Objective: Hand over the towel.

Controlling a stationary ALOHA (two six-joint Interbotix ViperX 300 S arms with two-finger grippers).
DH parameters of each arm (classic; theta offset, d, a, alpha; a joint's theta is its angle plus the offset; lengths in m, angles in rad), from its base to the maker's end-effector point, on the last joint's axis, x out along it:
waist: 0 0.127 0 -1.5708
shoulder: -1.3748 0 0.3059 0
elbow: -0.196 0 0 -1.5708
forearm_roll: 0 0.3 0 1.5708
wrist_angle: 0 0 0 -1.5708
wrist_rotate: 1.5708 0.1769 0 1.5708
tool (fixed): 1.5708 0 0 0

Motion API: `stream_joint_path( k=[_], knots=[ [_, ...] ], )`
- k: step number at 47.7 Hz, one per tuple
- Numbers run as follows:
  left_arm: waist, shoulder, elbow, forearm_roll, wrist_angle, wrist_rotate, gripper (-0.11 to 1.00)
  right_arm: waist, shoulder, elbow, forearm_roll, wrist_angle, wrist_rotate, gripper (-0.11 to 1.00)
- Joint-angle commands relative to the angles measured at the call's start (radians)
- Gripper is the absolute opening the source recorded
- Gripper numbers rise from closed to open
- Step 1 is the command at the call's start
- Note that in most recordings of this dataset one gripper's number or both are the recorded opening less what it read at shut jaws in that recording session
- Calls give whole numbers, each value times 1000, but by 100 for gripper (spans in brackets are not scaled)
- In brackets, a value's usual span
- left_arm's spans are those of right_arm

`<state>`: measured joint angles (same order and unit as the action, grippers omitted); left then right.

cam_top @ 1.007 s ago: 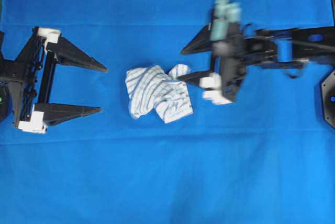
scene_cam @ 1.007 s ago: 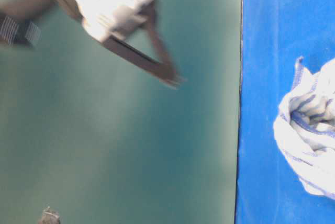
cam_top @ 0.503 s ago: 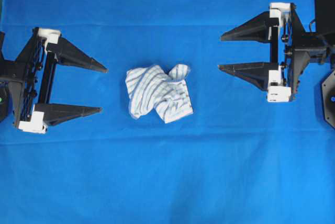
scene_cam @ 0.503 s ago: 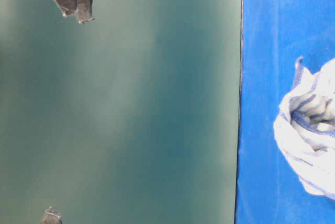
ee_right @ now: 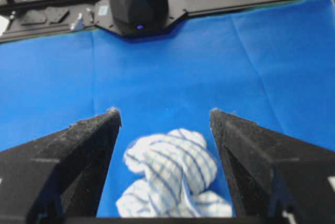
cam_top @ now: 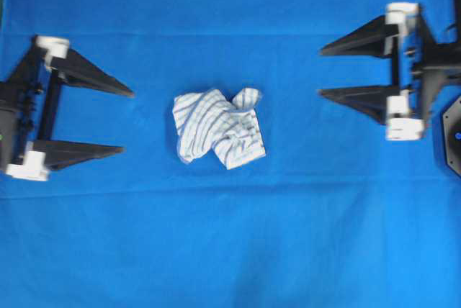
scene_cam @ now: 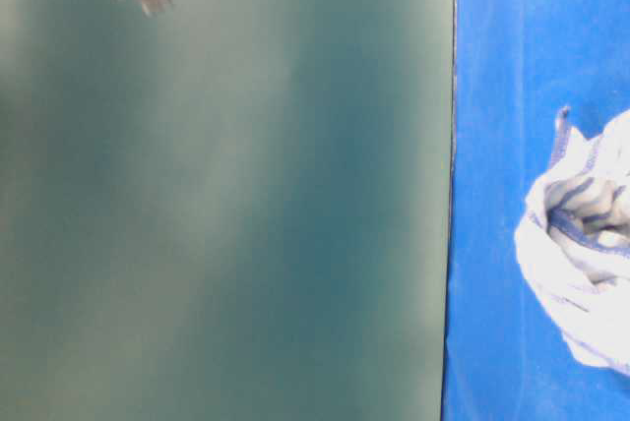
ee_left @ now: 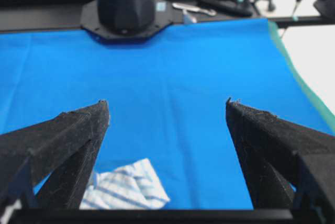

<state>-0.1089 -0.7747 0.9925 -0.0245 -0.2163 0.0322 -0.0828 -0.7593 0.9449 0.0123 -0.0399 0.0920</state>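
Observation:
The towel (cam_top: 217, 127), white with thin blue-grey stripes, lies crumpled on the blue sheet in the middle of the overhead view. It also shows in the table-level view (scene_cam: 581, 273), the left wrist view (ee_left: 125, 188) and the right wrist view (ee_right: 172, 174). My left gripper (cam_top: 127, 122) is open and empty, right of the towel and apart from it. My right gripper (cam_top: 321, 73) is open and empty, left of the towel and apart from it. In the right wrist view (ee_right: 165, 113) the towel lies ahead between the spread jaws.
The large plain blue sheet (cam_top: 230, 236) covers the table. The right arm's base (ee_left: 125, 4) stands at the far edge in the left wrist view, and the left arm's base (ee_right: 137, 1) in the right wrist view. Tools (ee_left: 209, 8) lie beyond the sheet.
My left gripper was over the towel's right end a second ago and has pulled back to the right, empty. My right gripper has drawn back a little to the left. The towel has not moved.

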Motion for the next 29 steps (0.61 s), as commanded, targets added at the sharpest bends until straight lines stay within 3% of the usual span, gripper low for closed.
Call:
stream_joint_path(
  k=[1,17,29],
  knots=[
    [3,-81,8,-2,41,3,90,0,-78,15,-2,38,-3,71],
    [5,-405,210,0,140,17,90,-15,-439,264,-3,72,-3,68],
    [34,-597,367,2,213,17,90,-55,-508,433,0,63,3,67]
  ],
)
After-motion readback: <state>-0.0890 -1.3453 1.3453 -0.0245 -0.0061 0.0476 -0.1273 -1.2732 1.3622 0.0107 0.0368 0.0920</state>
